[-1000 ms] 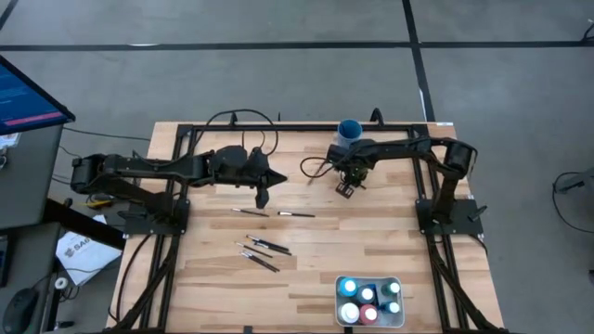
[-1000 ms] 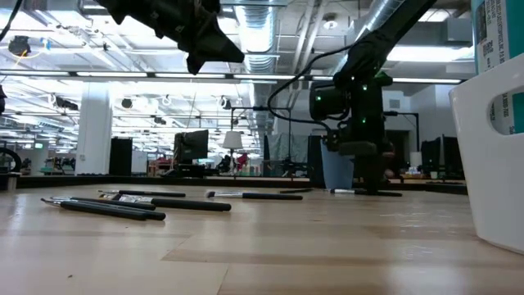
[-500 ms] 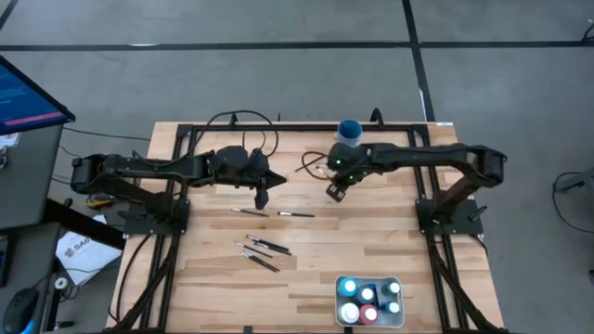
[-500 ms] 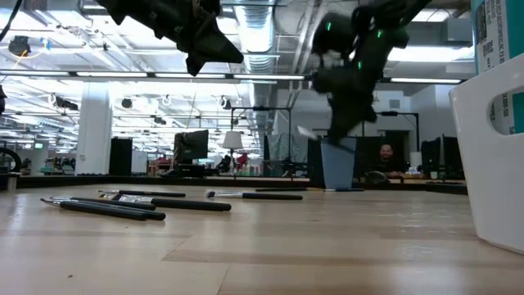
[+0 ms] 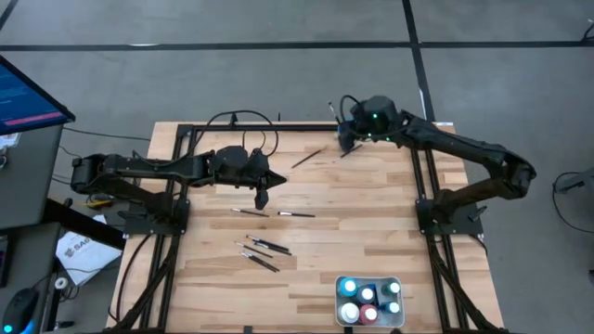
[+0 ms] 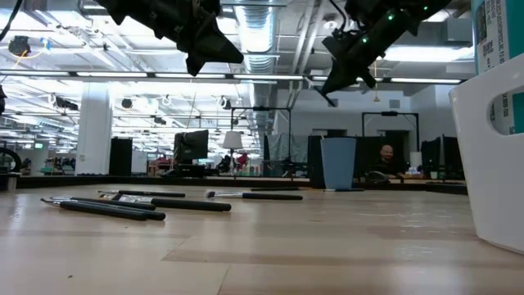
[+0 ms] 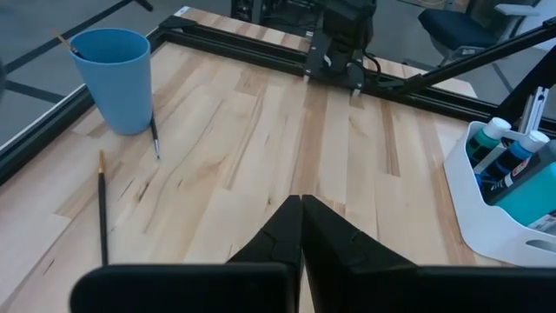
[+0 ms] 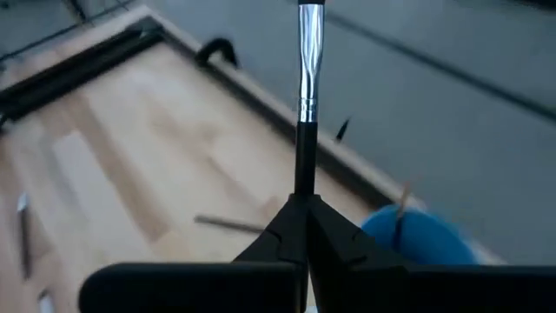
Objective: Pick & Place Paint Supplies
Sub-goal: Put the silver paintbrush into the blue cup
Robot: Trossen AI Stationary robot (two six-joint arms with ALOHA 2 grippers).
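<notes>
Right claw (image 8: 300, 204) clamped on a paintbrush (image 8: 306, 96) by its handle: light, stiff, thin, likely to pivot; left claw (image 7: 301, 209) together, idle

One dark paintbrush (image 8: 306, 104) with silver ferrule stands pinched in my right gripper (image 8: 301, 202) above the far edge. Other brushes (image 5: 263, 248) lie flat mid-table. Paint bottles (image 5: 368, 297) stand upright in the near-right corner.
</notes>
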